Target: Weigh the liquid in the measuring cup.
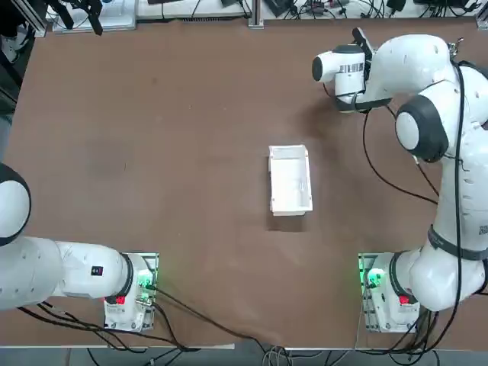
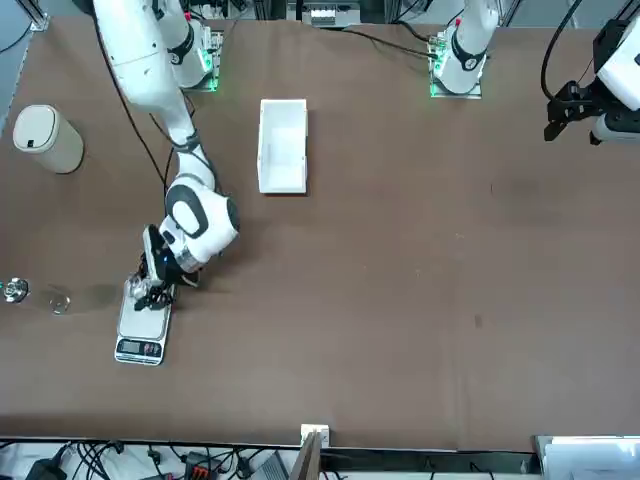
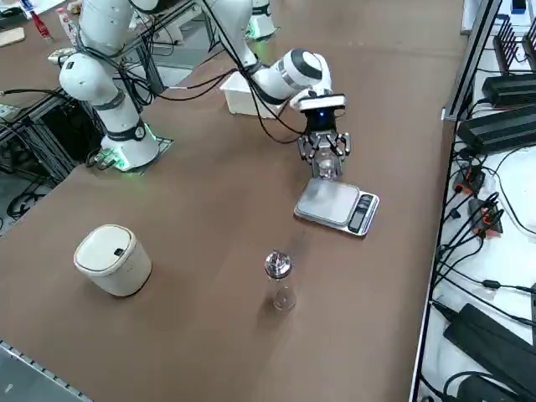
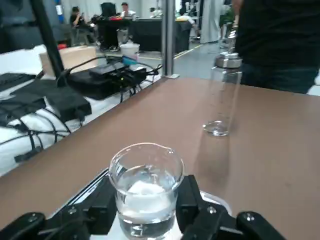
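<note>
Transparent measuring cup, upright, sits pinched between the right gripper's fingers, at the scale.

Bright, even light fills the room. In the top view, the white box casts a soft shadow toward 6 o'clock on the brown bench, and a green light glows on the arm's base near 4 o'clock. From the right side, the bottle's faint shadow falls toward 7 o'clock. Glare glints on the cup between the right tool's dark fingers.
</note>
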Controlling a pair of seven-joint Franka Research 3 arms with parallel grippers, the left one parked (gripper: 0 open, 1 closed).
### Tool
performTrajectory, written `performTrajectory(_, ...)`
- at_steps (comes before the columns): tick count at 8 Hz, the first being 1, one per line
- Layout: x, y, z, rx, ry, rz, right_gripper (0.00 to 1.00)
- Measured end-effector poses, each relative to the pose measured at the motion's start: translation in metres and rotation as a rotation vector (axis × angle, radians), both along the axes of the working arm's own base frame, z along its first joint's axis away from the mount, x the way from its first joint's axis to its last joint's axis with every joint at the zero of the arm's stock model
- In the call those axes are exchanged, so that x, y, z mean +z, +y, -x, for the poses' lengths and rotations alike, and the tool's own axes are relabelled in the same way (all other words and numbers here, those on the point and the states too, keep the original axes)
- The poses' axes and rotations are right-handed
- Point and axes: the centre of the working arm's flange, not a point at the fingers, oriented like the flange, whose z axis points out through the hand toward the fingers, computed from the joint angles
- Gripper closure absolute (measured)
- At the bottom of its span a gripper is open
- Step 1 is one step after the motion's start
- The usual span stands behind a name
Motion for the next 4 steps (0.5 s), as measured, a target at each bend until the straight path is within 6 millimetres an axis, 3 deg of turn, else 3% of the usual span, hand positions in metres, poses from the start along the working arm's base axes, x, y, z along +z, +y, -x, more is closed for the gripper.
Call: performTrajectory(4, -0.031, -0.015, -0.020, 0.048, 0.044, 0.011, 0.38)
